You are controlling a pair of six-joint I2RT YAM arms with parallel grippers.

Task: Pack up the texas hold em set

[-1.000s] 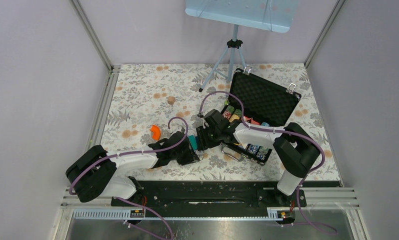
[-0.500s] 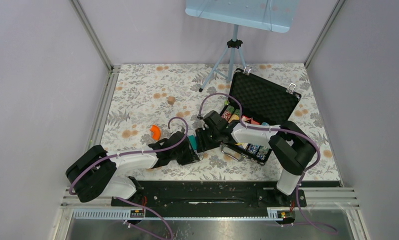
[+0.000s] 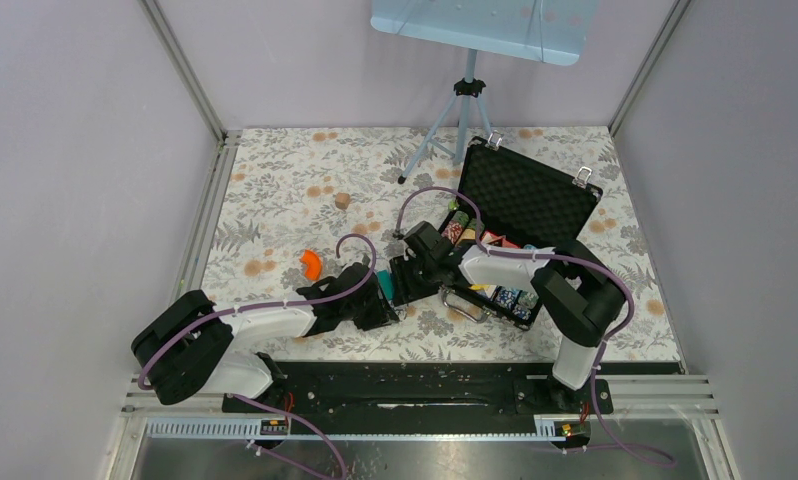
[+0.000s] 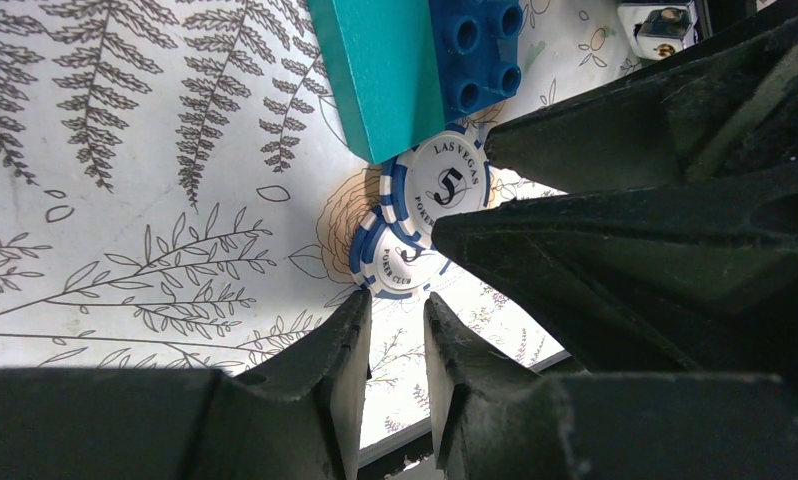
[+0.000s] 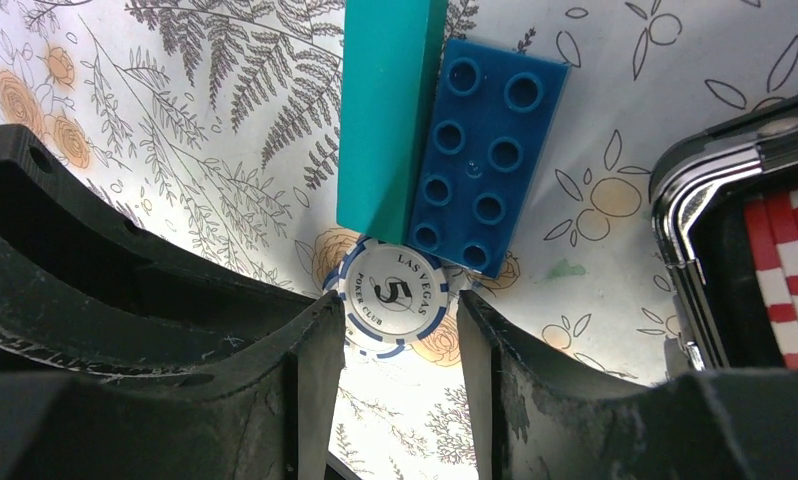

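The black case [image 3: 531, 196] lies open at the right, foam lid up, with rows of chips [image 3: 508, 297] in its base. Two blue-and-white poker chips [image 5: 395, 293] lie overlapped on the floral cloth against a teal brick [image 5: 385, 110] and a blue brick [image 5: 475, 150]. My right gripper [image 5: 400, 305] is open, its tips on either side of the upper chip; the left tip touches its rim. From the other side, my left gripper [image 4: 397, 303] stands narrowly open with nothing between its fingers, just short of the lower chip [image 4: 397, 265]. The case's chrome corner [image 5: 690, 215] shows at the right.
An orange curved piece [image 3: 311, 263] lies left of the grippers and a small brown object [image 3: 343, 201] further back. A tripod [image 3: 453, 120] stands behind the case. Metal frame rails and grey walls bound the cloth on all sides.
My right gripper has hardly moved and its jaws have widened slightly. The left arm has stayed still.
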